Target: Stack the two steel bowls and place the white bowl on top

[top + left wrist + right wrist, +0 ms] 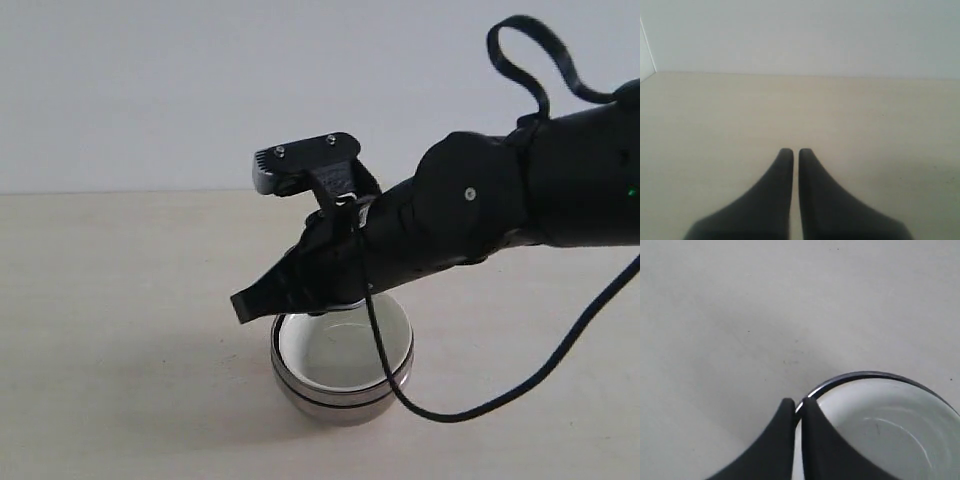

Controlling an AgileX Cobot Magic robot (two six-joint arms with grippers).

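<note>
The two steel bowls (pixel 340 402) sit nested on the table, a dark seam showing between them. The white bowl (pixel 335 355) rests inside the upper one. My right gripper (pixel 241 305) hovers just above the stack's left rim with its fingers together and nothing between them. In the right wrist view, the gripper (pixel 795 402) sits over the steel rim (pixel 865 375), with the white bowl (pixel 890 425) beside it. The left gripper (pixel 792 151) is shut over bare table and does not show in the exterior view.
The right arm's black cable (pixel 385 370) hangs across the bowls' right side and loops onto the pale wooden table (pixel 120 330). A plain white wall (pixel 150 90) stands behind.
</note>
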